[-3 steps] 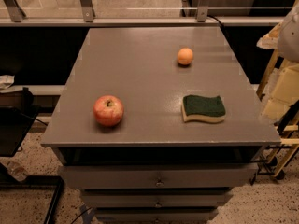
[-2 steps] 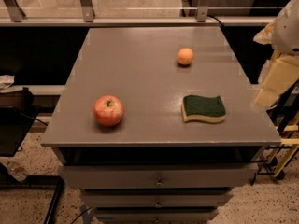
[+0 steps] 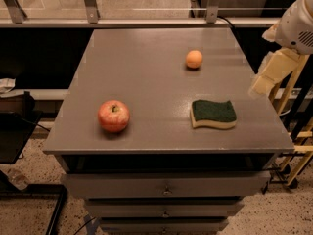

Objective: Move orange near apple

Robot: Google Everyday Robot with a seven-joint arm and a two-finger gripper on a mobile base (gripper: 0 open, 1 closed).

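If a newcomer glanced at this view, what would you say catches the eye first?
The red apple near the front left of the grey table stands out first, with the small orange toward the back right. A green sponge lies front right, and the gripper hangs beside the table's right edge, touching nothing.

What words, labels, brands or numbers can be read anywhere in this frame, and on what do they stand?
None can be read.
The apple, the orange, the green sponge, the grey tabletop and the drawer fronts show no text.
The gripper, at the table's right edge and apart from the orange, shows no marking either.
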